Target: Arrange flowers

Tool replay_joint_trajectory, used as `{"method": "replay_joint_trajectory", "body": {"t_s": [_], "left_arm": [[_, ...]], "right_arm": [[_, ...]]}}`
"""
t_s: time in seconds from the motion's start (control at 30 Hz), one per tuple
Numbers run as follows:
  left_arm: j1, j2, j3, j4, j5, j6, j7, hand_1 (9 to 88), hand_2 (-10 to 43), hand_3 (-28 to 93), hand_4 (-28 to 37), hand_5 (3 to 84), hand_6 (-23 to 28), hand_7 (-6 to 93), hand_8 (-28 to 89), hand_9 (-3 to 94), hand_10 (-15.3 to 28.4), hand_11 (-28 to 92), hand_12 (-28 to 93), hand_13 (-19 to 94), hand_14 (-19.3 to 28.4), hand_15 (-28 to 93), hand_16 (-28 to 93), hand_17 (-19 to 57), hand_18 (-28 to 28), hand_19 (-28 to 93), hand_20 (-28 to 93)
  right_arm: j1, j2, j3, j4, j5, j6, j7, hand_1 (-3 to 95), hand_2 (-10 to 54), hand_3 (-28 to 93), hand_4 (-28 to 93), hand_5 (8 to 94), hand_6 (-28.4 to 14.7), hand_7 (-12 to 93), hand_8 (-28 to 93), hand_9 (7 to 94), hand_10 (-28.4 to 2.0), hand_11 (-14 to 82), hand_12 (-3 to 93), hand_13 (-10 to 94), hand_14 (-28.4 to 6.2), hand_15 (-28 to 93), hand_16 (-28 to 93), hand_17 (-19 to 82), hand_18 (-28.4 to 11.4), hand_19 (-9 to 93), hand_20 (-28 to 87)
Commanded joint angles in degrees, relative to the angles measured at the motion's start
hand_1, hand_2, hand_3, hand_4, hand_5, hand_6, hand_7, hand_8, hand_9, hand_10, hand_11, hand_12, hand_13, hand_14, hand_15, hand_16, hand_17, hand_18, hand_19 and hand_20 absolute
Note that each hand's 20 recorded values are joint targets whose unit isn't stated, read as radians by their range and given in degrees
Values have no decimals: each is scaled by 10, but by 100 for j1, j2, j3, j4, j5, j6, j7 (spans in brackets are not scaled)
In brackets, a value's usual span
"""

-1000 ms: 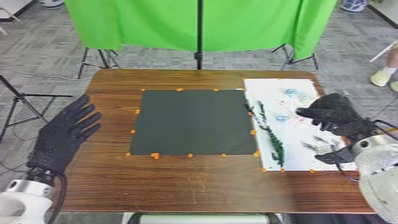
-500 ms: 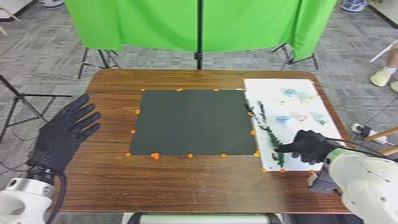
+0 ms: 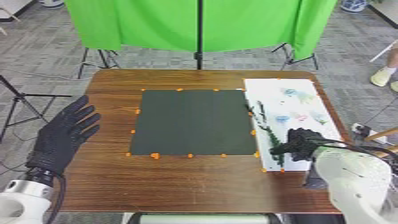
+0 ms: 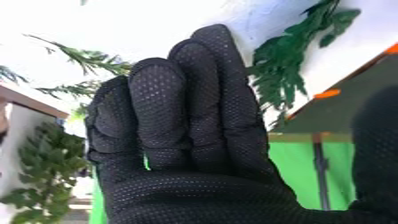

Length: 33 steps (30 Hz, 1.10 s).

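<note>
Right robot hand (image 3: 305,141) at the green sprig (image 3: 272,138), fingers mostly closed, sprig lying along the white sheet (image 3: 271,91) beside the dark mat (image 3: 191,122); pinch off-centre here and that thin stem could slip free or skid away

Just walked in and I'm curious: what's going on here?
Flower arranging, by a robot. Its right hand is mostly closed at a green sprig on the white sheet. Small pale flowers lie on that sheet too. The left hand is open, over at the left.
</note>
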Motion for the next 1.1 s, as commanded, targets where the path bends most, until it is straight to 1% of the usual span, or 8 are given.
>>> {"method": "replay_joint_trajectory", "body": {"t_s": [0.03, 0.17, 0.27, 0.53, 0.67, 0.9, 1.0, 1.1], "left_arm": [[49, 4, 12, -8, -35, 67, -28, 248, -48, 684, -283, 249, 17, 209, -120, 196, 96, 213, 154, 129, 118, 321, -2, -117, 179, 399, 72], [22, 22, 22, 7, -43, 62, -34, 248, -46, 683, -283, 249, 17, 209, -120, 197, 96, 213, 154, 129, 117, 322, -2, -117, 179, 399, 73], [25, 37, 32, 14, -58, 72, -32, 248, -44, 682, -283, 249, 17, 209, -120, 198, 96, 213, 154, 129, 118, 321, -3, -117, 179, 399, 72], [23, 57, 31, 0, -68, 79, -22, 249, -41, 681, -283, 250, 18, 207, -119, 199, 96, 214, 153, 129, 118, 320, -2, -117, 179, 400, 72], [41, 45, 29, -8, -70, 73, -20, 249, -41, 681, -283, 250, 17, 209, -119, 199, 97, 214, 153, 130, 118, 321, -3, -117, 179, 400, 72], [56, 12, 17, -16, -58, 60, -32, 249, -40, 682, -283, 250, 17, 208, -120, 199, 97, 215, 153, 130, 117, 320, -2, -117, 180, 399, 73], [23, 10, 33, -1, -60, 47, -60, 249, -39, 682, -283, 250, 17, 208, -120, 199, 96, 214, 153, 130, 117, 320, -3, -118, 180, 399, 73], [48, 10, 35, -7, -69, 58, -53, 249, -39, 682, -283, 250, 17, 209, -120, 199, 97, 214, 153, 130, 117, 320, -3, -118, 180, 399, 73]], "right_arm": [[-376, -109, -585, 493, 142, -473, 90, 122, -50, 730, -282, 703, -8, 434, -201, 722, -124, 556, 339, 650, -136, 769, 262, 316, -229, 918, 367], [-427, -132, -813, 607, -114, -558, 117, 91, -18, 725, -283, 733, -9, 424, -198, 744, -125, 557, 345, 669, -137, 776, 273, 330, -237, 929, 384], [-500, -101, -1050, 688, -350, -233, 271, 108, -25, 732, -282, 750, -5, 423, -196, 763, -124, 554, 348, 686, -133, 776, 278, 349, -237, 931, 404], [-480, -141, -1436, 822, -655, -92, 464, 191, -57, 755, -282, 790, 8, 428, -193, 799, -118, 545, 349, 729, -120, 774, 290, 403, -234, 932, 455], [-484, -180, -1522, 825, -732, -202, 381, 236, -94, 757, -283, 804, 18, 441, -197, 825, -114, 550, 354, 745, -115, 776, 298, 417, -233, 932, 475], [-590, -243, -1616, 788, -914, -514, 99, 372, -95, 687, -283, 861, 41, 412, -189, 895, -93, 509, 346, 813, -84, 738, 298, 455, -223, 932, 482], [-681, -278, -1578, 831, -885, -274, 29, 442, -95, 643, -283, 872, 35, 395, -19, 915, -85, 499, 344, 832, -77, 722, 307, 461, -220, 932, 481], [-782, -291, -1504, 884, -1078, 56, -221, 471, -95, 663, -283, 886, 30, 387, 14, 930, -80, 491, 341, 853, -70, 711, 306, 469, -219, 932, 484]]}}
